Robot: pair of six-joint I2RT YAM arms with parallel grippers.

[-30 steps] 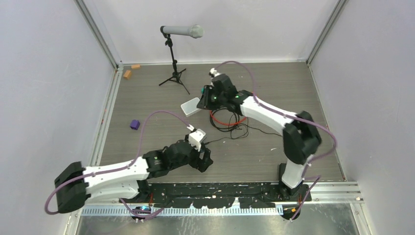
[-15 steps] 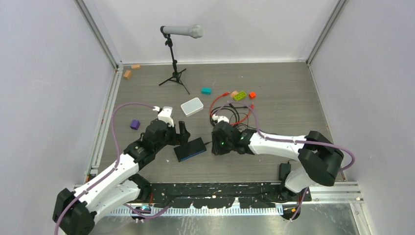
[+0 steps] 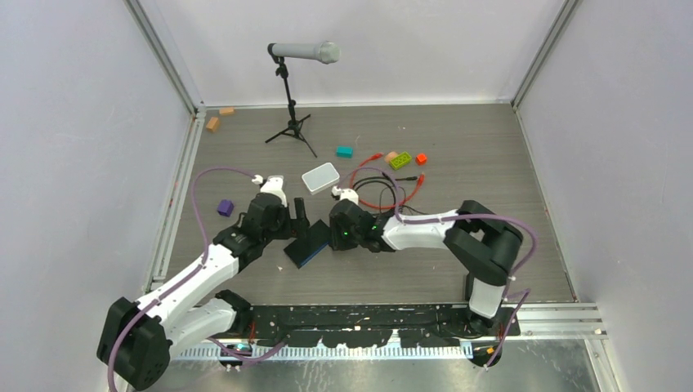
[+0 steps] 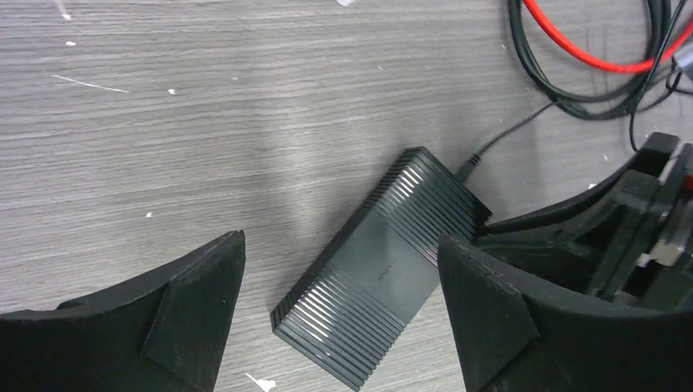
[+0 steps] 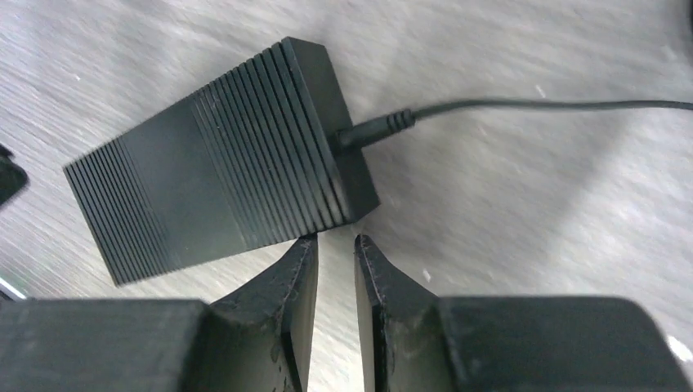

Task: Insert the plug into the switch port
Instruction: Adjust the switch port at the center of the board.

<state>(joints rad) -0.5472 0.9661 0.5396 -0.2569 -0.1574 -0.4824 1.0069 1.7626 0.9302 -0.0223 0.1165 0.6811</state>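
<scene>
On the grey table (image 3: 490,163) a switch (image 4: 380,265) is laid; the left end effector (image 4: 339,245) is spread above it, the right end effector (image 5: 335,243) narrowly parted, empty, at its corner.

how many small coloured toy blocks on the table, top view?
7. Two orange blocks at the far-left corner; purple block near the left edge; teal block, tan block, green block, red block in a far-centre row. Arms may hide others.

No legible writing in any view

The flat black box (image 4: 380,265) carries a faint pale mark at the middle of its smooth top panel in the left wrist view, possibly a brand logo, but it is too small and dim to read.
</scene>
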